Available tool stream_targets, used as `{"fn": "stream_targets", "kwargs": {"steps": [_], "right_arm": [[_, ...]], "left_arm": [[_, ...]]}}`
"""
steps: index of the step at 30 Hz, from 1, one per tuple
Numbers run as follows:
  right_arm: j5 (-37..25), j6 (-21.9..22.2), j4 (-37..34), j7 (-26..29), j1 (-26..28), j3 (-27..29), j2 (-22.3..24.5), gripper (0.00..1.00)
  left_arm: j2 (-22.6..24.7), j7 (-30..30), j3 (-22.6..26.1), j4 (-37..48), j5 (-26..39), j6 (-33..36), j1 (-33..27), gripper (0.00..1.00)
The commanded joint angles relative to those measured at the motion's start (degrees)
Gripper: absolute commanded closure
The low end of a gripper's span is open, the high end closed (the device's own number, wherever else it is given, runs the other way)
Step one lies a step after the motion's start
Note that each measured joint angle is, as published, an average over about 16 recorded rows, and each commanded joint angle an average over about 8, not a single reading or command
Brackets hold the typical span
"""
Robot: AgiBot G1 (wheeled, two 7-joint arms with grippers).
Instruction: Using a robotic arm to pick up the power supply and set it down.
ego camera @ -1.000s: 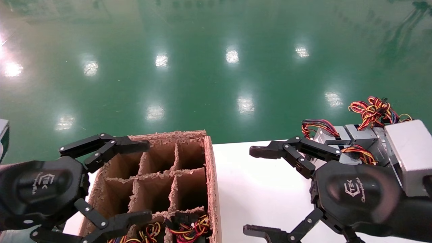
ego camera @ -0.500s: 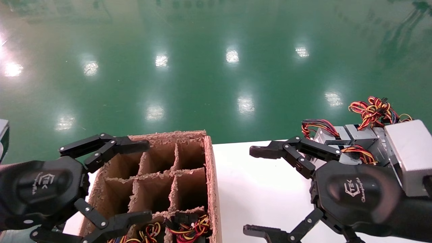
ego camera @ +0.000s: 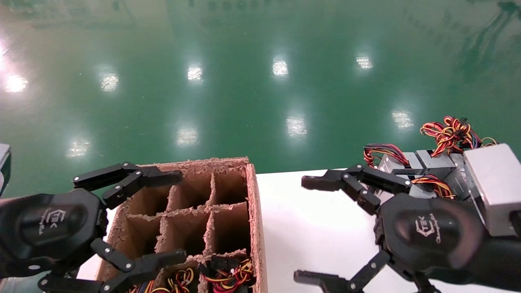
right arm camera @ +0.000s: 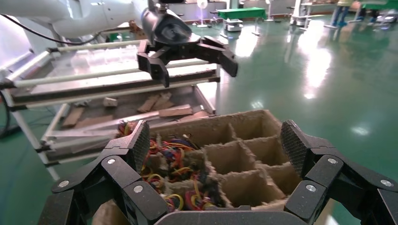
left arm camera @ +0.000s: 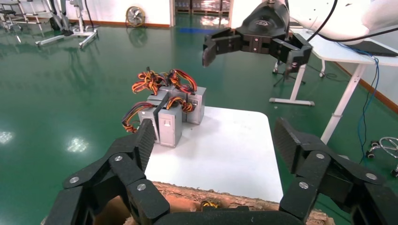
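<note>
The power supply (left arm camera: 170, 125) stands upright in a cluster at the far right end of the white table (ego camera: 321, 228), apparently near its edge. It looks rigid, fairly heavy and smooth-sided, so grip the metal flanks, not the springy wire bundle (left arm camera: 159, 80) (likely to snag). The right gripper (ego camera: 325, 230) hangs spread wide and empty above bare tabletop just beside the cluster; the left gripper (ego camera: 163, 215) gapes empty over the cardboard divider box (ego camera: 257, 211).

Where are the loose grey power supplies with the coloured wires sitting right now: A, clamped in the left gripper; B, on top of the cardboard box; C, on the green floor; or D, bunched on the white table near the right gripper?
D: the power supplies stand clustered on the white table, just beyond the open, empty right gripper.
</note>
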Motion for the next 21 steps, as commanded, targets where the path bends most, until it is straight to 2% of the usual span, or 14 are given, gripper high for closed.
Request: {"fn": "stream_targets", "kwargs": {"steps": [1,8,21], "right_arm": [[-0.3,-0.4,0.1,0.0,0.0,-0.2,0.0,0.00],[-6.0,-2.2,-0.2,0.7,2.5,-5.0,-2.8,0.00],[-16.1,-1.3,0.9,2.7,7.2,-13.6,-10.5,0.00]], "left_arm": [[0.0,0.0,0.0,0.0,0.0,0.0,0.0,1.00],[0.0,0.0,0.0,0.0,0.0,0.0,0.0,1.00],[0.0,0.0,0.0,0.0,0.0,0.0,0.0,1.00]]}}
